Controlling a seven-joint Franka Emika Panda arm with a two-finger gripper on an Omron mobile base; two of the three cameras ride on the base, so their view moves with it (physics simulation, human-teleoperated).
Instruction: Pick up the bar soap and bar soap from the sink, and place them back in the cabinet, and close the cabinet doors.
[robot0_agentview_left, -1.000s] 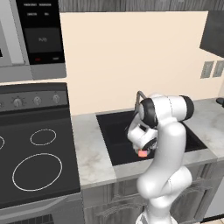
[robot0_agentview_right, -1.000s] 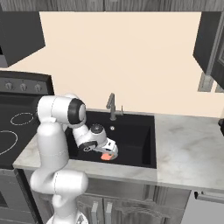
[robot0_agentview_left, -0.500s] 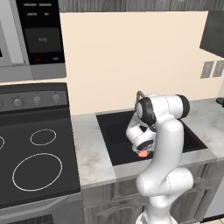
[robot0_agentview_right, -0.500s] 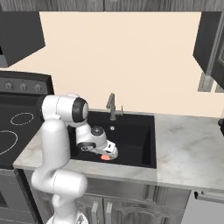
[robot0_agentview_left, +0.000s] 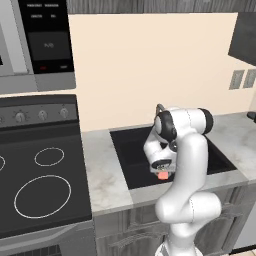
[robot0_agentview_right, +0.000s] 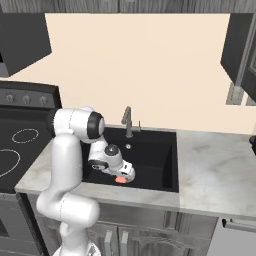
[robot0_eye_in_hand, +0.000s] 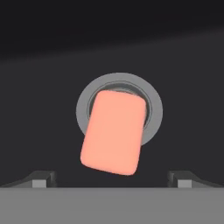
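One salmon-orange bar soap (robot0_eye_in_hand: 112, 133) lies tilted over the round silver drain (robot0_eye_in_hand: 154, 114) on the floor of the black sink (robot0_agentview_left: 132, 150). My gripper (robot0_eye_in_hand: 112, 179) hangs straight above it, open, its two fingertips (robot0_eye_in_hand: 41, 178) standing wide to either side without touching the soap. From the base cameras the soap (robot0_agentview_left: 162, 175) (robot0_agentview_right: 121, 179) peeks out just beneath the gripper (robot0_agentview_left: 161, 169) (robot0_agentview_right: 123, 174), near the front of the sink (robot0_agentview_right: 155, 160). The dark cabinet (robot0_agentview_right: 242, 45) (robot0_agentview_left: 244, 37) hangs at the upper right.
A grey gooseneck faucet (robot0_agentview_right: 127, 120) stands behind the basin. The black stovetop (robot0_agentview_left: 40, 180) with white rings lies to the left, with the oven controls and a microwave (robot0_agentview_left: 47, 45) above it. Marble counter (robot0_agentview_right: 215, 170) stretches to the right of the sink.
The hand has shifted only slightly over the sink. The soap stays in about the same place beneath it.
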